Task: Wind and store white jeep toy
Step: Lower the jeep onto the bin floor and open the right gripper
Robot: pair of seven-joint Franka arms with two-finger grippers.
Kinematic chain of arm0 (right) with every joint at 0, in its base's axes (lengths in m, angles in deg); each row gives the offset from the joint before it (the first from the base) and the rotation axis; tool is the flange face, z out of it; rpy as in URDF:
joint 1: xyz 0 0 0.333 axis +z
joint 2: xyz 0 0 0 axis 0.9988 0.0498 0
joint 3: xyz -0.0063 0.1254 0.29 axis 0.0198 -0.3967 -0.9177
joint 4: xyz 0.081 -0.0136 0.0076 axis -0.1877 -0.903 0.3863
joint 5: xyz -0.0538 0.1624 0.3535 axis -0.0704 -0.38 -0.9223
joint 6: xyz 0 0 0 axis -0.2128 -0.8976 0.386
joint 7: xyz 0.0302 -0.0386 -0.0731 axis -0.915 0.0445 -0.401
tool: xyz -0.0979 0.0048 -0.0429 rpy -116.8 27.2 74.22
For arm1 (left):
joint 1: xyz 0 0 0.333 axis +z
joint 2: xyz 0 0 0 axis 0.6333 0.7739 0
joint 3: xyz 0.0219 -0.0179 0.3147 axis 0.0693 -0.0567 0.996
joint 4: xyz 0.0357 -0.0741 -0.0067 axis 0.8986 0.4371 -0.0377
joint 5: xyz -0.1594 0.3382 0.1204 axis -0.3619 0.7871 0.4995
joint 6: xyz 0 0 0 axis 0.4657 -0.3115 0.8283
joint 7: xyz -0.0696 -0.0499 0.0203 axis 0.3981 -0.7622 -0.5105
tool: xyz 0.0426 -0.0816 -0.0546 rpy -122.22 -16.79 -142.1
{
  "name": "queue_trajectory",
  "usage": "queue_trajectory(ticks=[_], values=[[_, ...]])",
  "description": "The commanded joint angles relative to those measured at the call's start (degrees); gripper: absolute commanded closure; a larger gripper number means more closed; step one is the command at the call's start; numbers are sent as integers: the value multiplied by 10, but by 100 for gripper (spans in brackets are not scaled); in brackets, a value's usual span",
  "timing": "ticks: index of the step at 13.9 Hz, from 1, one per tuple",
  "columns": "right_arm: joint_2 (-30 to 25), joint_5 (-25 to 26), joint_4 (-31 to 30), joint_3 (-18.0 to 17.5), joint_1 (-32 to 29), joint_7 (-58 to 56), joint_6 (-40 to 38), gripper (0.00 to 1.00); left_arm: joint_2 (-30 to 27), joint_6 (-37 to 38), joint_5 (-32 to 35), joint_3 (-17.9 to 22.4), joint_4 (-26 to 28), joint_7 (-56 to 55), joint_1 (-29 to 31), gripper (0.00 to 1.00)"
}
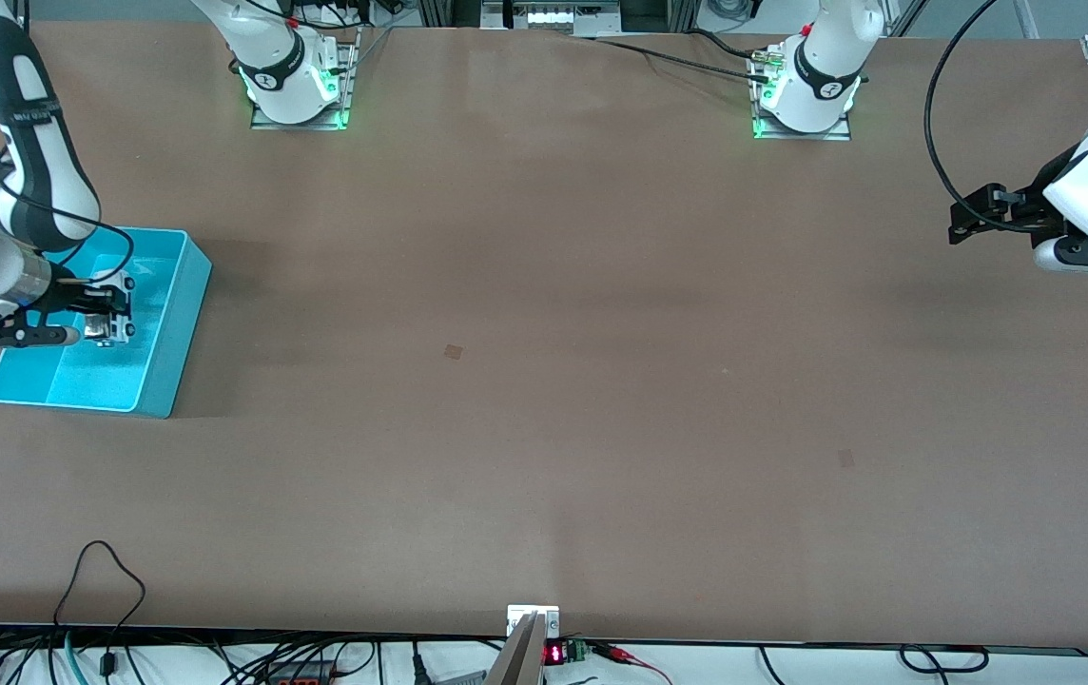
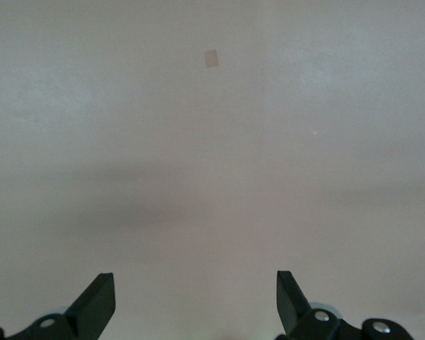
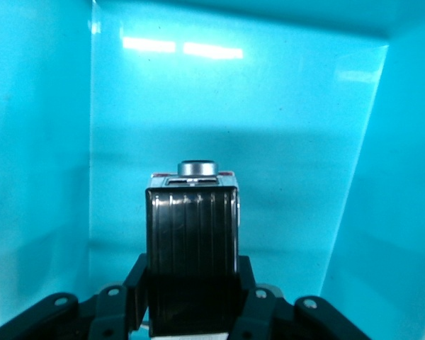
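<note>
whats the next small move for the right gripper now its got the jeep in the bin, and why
Probably lower a little and open the fingers. The right gripper is shut on the jeep inside the bin, whose walls surround it in the right wrist view, so only release is left. The left gripper waits open over bare table at its own end.

The brown table (image 1: 544, 381) is left bare across its middle and toward the left arm's end, so passage there is unobstructed. At the right arm's end the cyan bin (image 1: 173, 314) is the only obstacle; its walls (image 3: 35, 142) enclose the right gripper (image 1: 111, 319) and the white jeep toy (image 3: 192, 234) clamped in it. The left gripper (image 2: 195, 301) waits, spread wide over bare table
</note>
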Motion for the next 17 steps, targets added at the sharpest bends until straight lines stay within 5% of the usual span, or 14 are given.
queue_trajectory(ticks=[1, 5, 7, 11, 12, 14, 17], values=[[23, 11, 0, -9, -19, 12, 24, 100, -5, 10, -2, -1, -6, 0, 1, 0], [37, 9, 0, -9, -21, 13, 22, 95, -5, 10, -2, -1, -6, 1, 2, 0], [38, 9, 0, -9, -21, 14, 19, 59, -5, 10, -2, -1, -6, 1, 1, 0], [36, 9, 2, -10, -19, 13, 17, 18, -5, 10, -2, -1, -6, 0, 1, 0], [35, 9, 4, -10, -16, 12, 17, 17, -5, 10, -2, -1, -6, 1, 1, 0], [24, 9, 5, -10, -14, 11, 17, 0, -5, 10, -2, -1, -6, 0, 1, 0], [-14, 8, 4, -15, -14, 3, 1, 0, -5, 10, -2, -1, -6, 1, 1, 0]])
